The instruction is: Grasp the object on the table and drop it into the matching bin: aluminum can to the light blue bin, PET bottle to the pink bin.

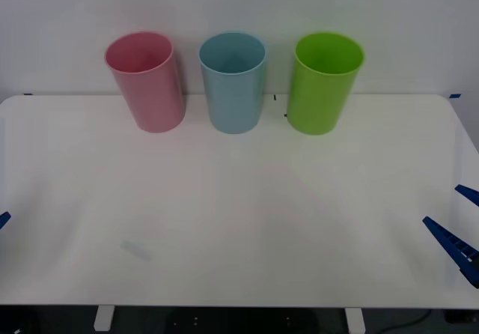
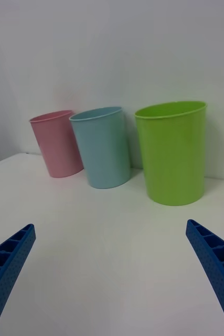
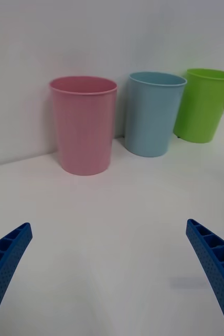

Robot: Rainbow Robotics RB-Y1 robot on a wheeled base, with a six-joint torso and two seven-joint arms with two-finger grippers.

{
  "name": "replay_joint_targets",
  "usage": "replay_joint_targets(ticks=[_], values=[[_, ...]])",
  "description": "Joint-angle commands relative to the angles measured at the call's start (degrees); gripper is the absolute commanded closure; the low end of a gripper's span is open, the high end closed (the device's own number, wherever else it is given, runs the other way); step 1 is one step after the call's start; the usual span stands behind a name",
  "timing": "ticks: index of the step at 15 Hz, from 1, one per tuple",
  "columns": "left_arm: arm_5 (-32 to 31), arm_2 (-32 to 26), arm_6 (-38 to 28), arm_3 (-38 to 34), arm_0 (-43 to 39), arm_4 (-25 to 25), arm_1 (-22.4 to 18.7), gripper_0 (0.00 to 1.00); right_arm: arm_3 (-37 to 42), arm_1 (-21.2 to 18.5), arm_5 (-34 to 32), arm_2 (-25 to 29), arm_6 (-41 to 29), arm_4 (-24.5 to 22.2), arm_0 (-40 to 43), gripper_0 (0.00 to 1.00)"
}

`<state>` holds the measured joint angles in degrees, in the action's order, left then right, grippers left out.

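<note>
Both arms are at the left and right edges of the table [image 1: 239,222]: the left gripper [image 3: 112,278] and the right gripper [image 2: 112,273] each have fingers spread wide and hold nothing. No can lies on the tabletop, so its location cannot be told; judging by this, either sorting is complete or no object is presented yet. The pink bin [image 1: 146,82], light blue bin [image 1: 233,82] and lime green bin [image 1: 323,82] stand upright in a row at the far edge; visible interiors appear empty.
</note>
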<state>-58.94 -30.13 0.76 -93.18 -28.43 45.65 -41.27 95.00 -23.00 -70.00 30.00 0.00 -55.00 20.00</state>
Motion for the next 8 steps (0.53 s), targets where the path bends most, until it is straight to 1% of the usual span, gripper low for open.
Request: replay_joint_targets(ticks=[1, 3, 8], values=[[-0.48, -0.46, 0.21, -0.07, -1.54, -0.65, 0.05, 0.0, 0.0, 0.0, 0.0, 0.0, 0.0, 0.0, 0.0, 0.0], [-0.56, -0.64, -0.05, -0.51, -2.59, -1.79, 0.05, 0.0, 0.0, 0.0, 0.0, 0.0, 0.0, 0.0, 0.0, 0.0], [-0.21, 0.07, -0.14, -0.6, -2.95, -1.79, 0.05, 0.0, 0.0, 0.0, 0.0, 0.0, 0.0, 0.0, 0.0, 0.0]])
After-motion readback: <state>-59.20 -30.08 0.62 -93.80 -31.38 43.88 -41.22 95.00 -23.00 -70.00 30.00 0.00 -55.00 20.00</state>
